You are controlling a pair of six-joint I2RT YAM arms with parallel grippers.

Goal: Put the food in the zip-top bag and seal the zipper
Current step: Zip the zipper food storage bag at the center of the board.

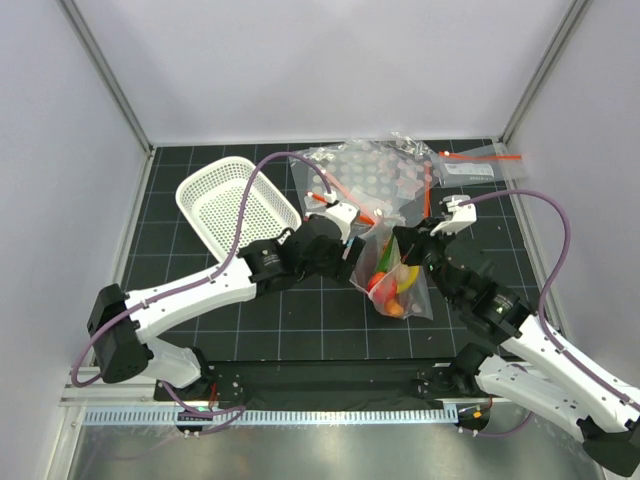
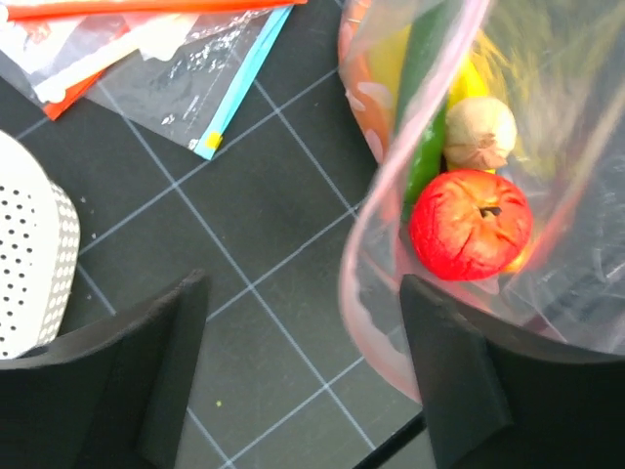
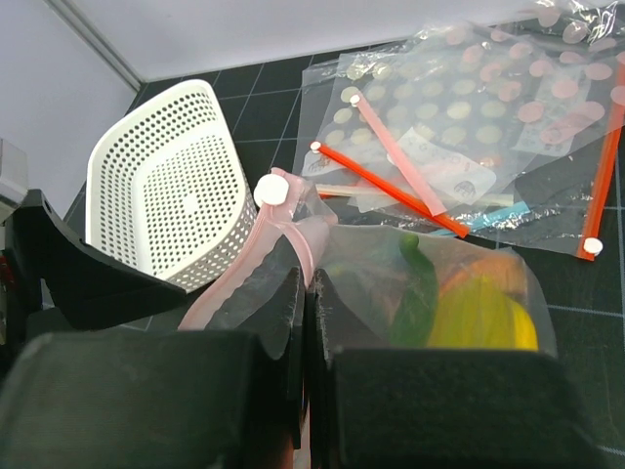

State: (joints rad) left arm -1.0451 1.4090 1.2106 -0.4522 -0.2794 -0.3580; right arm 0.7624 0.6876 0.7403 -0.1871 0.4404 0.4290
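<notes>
Nearest us, the zip-top bag (image 1: 420, 296) sits mid-table with the food (image 2: 469, 223) inside. Our right gripper (image 3: 308, 293) is pinched tight on its zipper (image 3: 244, 264). Our left gripper (image 2: 303, 303) gapes wide just left of the bag. Farther left lies a white basket (image 1: 235, 205), with spare bags (image 1: 380, 175) beyond.
</notes>
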